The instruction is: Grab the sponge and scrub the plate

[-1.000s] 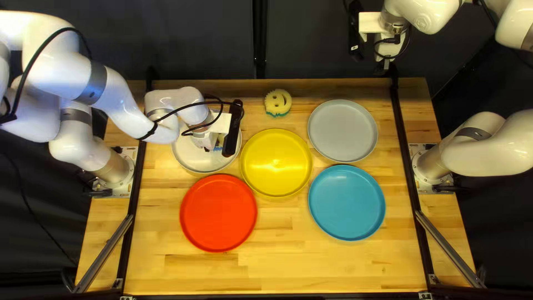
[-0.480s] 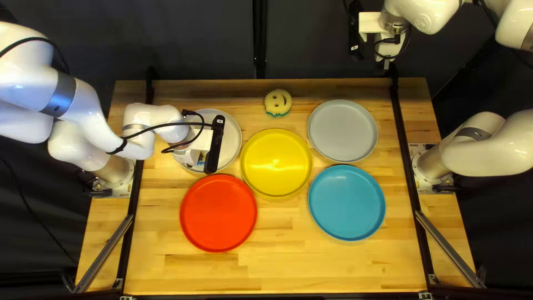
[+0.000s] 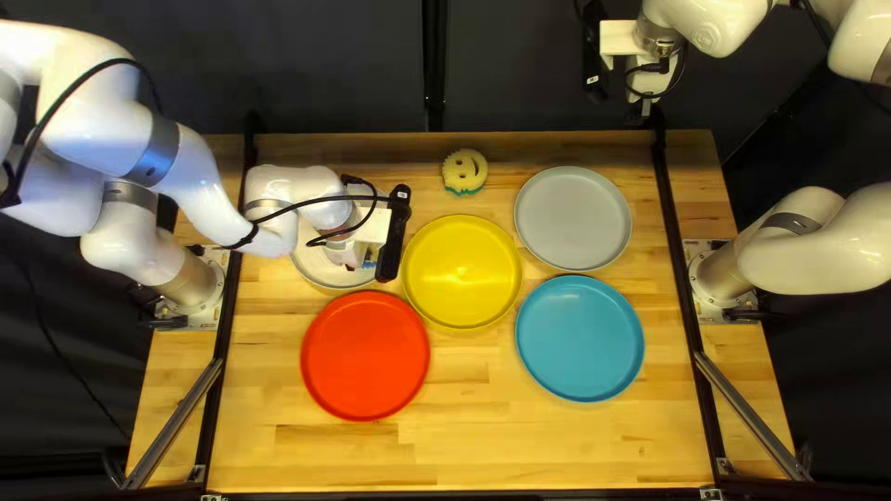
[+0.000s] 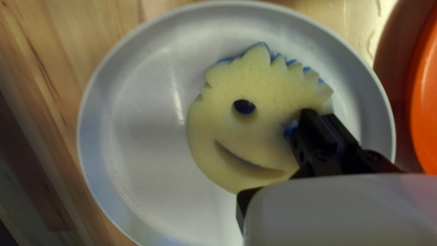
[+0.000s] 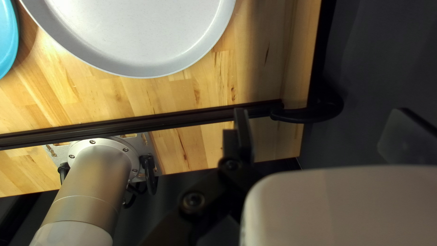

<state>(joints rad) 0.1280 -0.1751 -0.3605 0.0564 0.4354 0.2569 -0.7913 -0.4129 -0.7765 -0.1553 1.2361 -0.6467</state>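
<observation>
One smiling sponge (image 4: 214, 123) is clamped between the fingertips of the left gripper (image 3: 353, 254), within the rim of the white plate (image 3: 316, 272) toward the table's far left corner. A second sponge (image 3: 459, 171) is seen near the table's far edge. The right gripper (image 3: 646, 111) is held near the far right corner, fingers well apart.

I class this site as a robotics lab. Evidence: a left arm (image 3: 172, 148) and a right arm (image 3: 817, 243), each bolted to one wooden surface (image 3: 538, 445); black rails (image 3: 679, 269) along it; exposed cables (image 3: 302, 206); and a dark curtain (image 3: 343, 70) behind.
</observation>
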